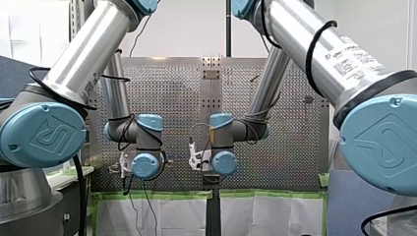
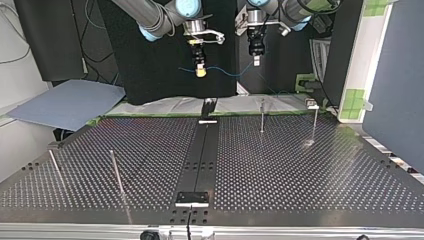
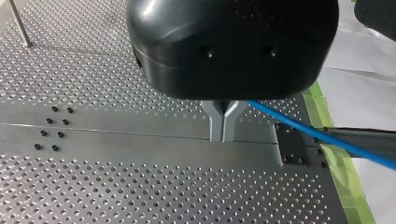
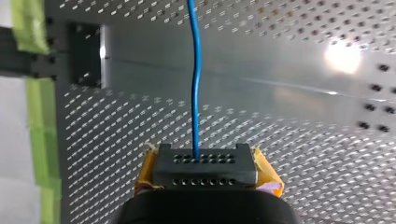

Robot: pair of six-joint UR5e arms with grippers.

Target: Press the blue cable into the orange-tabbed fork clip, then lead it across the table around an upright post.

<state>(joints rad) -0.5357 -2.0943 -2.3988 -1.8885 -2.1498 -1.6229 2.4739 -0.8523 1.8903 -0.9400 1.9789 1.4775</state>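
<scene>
Nearest in the top view, two slim near posts (image 2: 116, 172) rise from the perforated tabletop (image 2: 280, 165), and two far posts (image 2: 261, 116) stand behind them. Up over the far edge, the right end effector (image 2: 200, 71) pinches the blue cable (image 4: 196, 84) between yellow pads. The left end effector (image 3: 223, 133) has its metal fingers pressed together, with the cable passing just beside them.
</scene>
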